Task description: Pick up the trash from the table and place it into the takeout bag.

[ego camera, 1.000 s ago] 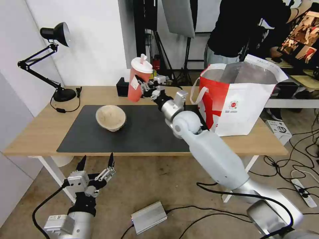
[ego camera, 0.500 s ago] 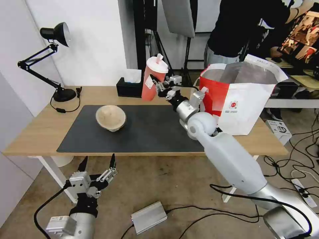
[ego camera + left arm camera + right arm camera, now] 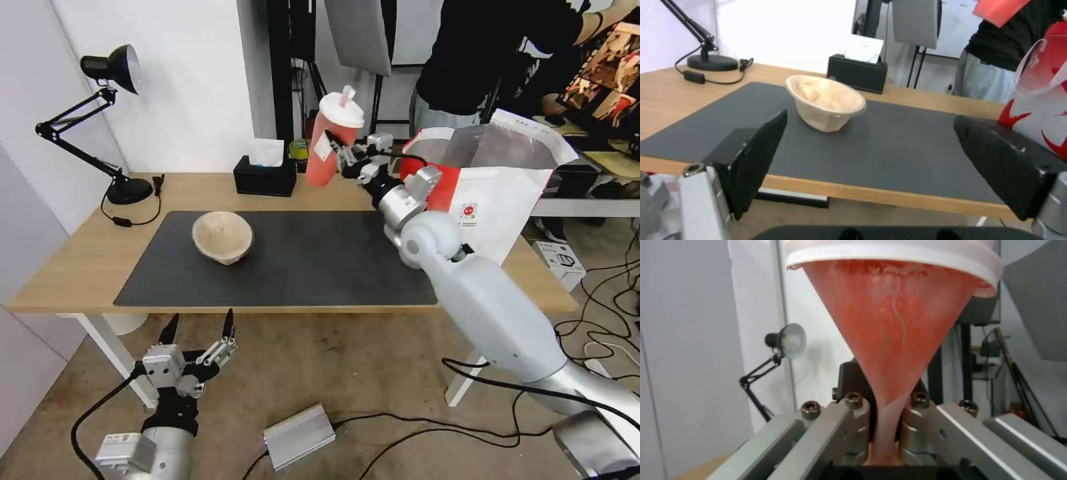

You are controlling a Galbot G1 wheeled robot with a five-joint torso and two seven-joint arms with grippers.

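My right gripper (image 3: 339, 152) is shut on the tall red cup (image 3: 330, 141) with a white lid, holding it tilted in the air above the table's far edge, just left of the takeout bag (image 3: 497, 193). The wrist view shows the cup (image 3: 898, 333) pinched between the fingers (image 3: 851, 421). A beige bowl (image 3: 222, 236) rests on the dark-grey mat (image 3: 293, 267) of the table (image 3: 67, 267); the left wrist view shows this bowl (image 3: 826, 101) beyond the table's front edge. My left gripper (image 3: 197, 332) hangs open in front of the table, empty.
A black tissue box (image 3: 265, 177) stands at the table's back edge and a black desk lamp (image 3: 110, 120) at the back left. A person in black stands behind the bag. A silver box (image 3: 299, 437) and cables lie on the floor.
My right gripper has carried the red cup up and to the right, from above the tissue box toward the bag's left rim. The left gripper and the bowl have stayed put.
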